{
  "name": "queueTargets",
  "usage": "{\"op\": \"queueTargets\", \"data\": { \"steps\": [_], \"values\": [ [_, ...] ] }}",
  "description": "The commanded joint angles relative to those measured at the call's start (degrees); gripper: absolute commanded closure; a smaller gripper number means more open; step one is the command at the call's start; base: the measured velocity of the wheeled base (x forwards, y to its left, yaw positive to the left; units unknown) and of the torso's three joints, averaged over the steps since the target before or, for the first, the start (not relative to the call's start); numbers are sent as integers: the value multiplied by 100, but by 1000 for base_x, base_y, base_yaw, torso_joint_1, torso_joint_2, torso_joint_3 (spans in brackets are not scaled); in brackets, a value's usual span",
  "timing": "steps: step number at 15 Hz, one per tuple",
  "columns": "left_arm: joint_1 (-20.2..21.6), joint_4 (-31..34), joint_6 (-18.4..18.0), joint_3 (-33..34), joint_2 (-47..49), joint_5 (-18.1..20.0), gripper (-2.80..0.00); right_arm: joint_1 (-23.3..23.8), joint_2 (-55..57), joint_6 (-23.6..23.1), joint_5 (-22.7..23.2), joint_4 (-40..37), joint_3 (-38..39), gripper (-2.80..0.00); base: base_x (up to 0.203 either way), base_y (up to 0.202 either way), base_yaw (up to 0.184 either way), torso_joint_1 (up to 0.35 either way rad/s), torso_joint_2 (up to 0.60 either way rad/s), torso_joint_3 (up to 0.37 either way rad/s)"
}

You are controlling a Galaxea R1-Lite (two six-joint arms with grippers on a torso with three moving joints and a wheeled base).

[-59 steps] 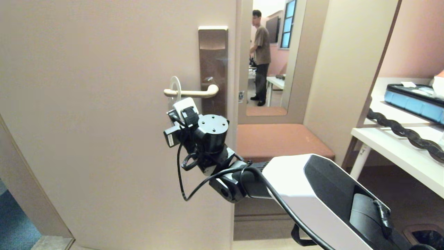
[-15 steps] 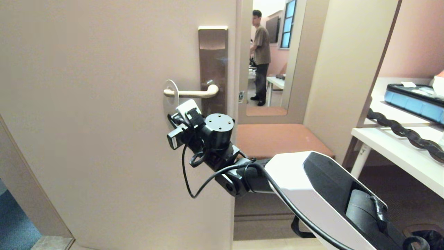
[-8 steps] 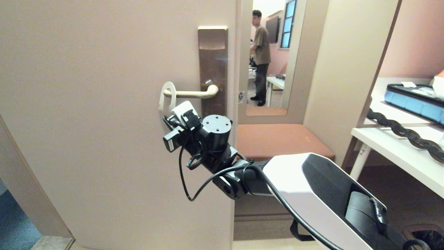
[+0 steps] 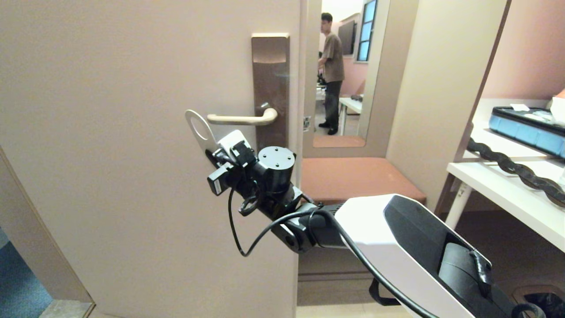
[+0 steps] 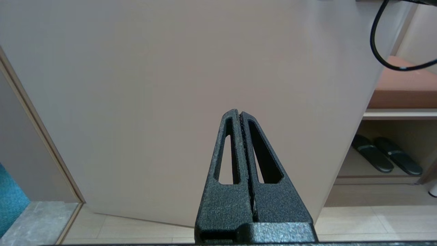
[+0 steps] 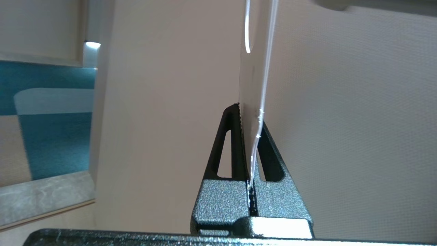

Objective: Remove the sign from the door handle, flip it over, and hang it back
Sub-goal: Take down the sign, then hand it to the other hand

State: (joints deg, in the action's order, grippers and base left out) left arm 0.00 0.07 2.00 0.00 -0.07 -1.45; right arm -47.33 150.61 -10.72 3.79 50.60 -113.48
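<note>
A beige door [image 4: 132, 154] fills the left of the head view; blue carpet [image 4: 17, 282] is seen past its lower left edge. Low before the door, the left gripper [image 5: 239, 118] is shown clenched on nothing in its wrist view.

Further right, the flat white card sign with a rounded end and oval hole [image 4: 199, 129] is seen clear of the door handle, just left of the slim beige-metal lever bar [image 4: 240, 118], tilted, hole end uppermost. Its lower part is gripped edge-on by the right gripper [image 6: 251, 136], which is clenched on it below the lever. The lever is mounted on a tall brown lock plate [image 4: 270, 66].

Right of the door, a person [image 4: 332, 70] is seen reflected in a tall mirror. A brown cushioned bench [image 4: 353, 176] is noted below, and a white shelf [image 4: 507, 185] at far right.
</note>
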Motion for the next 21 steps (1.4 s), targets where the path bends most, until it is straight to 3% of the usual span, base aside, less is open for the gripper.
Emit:
{"op": "queueTargets", "data": {
  "steps": [1, 21],
  "values": [
    [0, 1, 2, 0, 7, -4, 0, 47, 4, -10, -1, 29, -7, 0, 0, 0, 0, 0, 0, 0],
    [0, 1, 2, 0, 7, -4, 0, 26, -756, -102, 43, 63, 303, 0, 0, 0, 0, 0, 0, 0]
  ]
}}
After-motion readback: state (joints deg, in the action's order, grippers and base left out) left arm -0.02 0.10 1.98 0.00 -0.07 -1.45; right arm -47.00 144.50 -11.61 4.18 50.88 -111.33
